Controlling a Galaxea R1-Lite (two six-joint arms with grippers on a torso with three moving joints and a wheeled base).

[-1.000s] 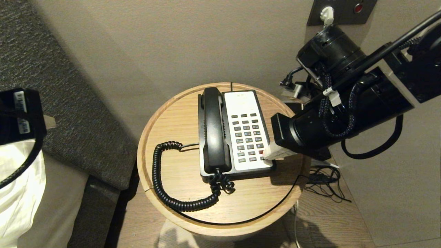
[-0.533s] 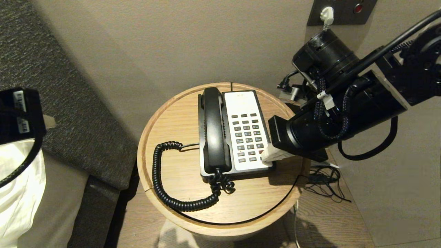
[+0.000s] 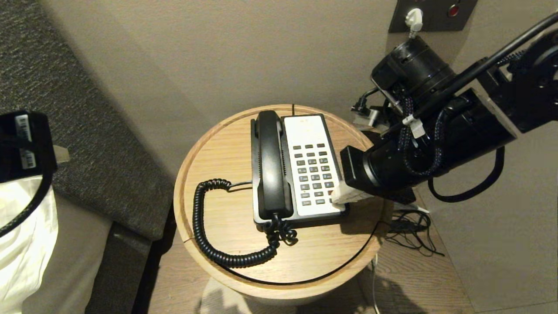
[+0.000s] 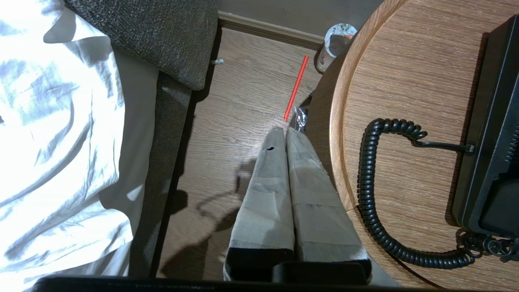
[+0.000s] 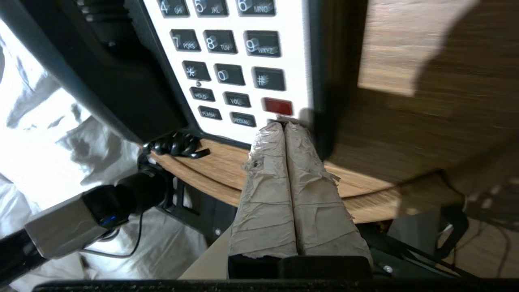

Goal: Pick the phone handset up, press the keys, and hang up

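The black phone handset (image 3: 271, 165) lies in its cradle on the left side of the phone base (image 3: 305, 126), which stands on the round wooden table (image 3: 218, 148). Its coiled cord (image 3: 205, 226) loops over the table to the left. My right gripper (image 3: 333, 199) is shut with nothing held. Its taped fingertips (image 5: 294, 129) sit at the keypad's near right corner, just below the red key (image 5: 277, 106). Contact with a key cannot be made out. My left gripper (image 4: 282, 132) is shut and empty, above the floor beside the table's left rim, apart from the cord (image 4: 367, 194).
A bed with white sheets (image 3: 22, 244) and a grey padded headboard (image 3: 87, 131) fills the left. A wall socket panel (image 3: 431, 15) is behind the right arm. Loose cables (image 3: 409, 231) lie on the floor at the right. A red straw (image 4: 296, 87) and a paper cup (image 4: 334, 44) lie on the floor.
The right arm has edged slightly to the left while its fingertips stay at the keypad's near right corner. The handset, cord and left arm have not moved.
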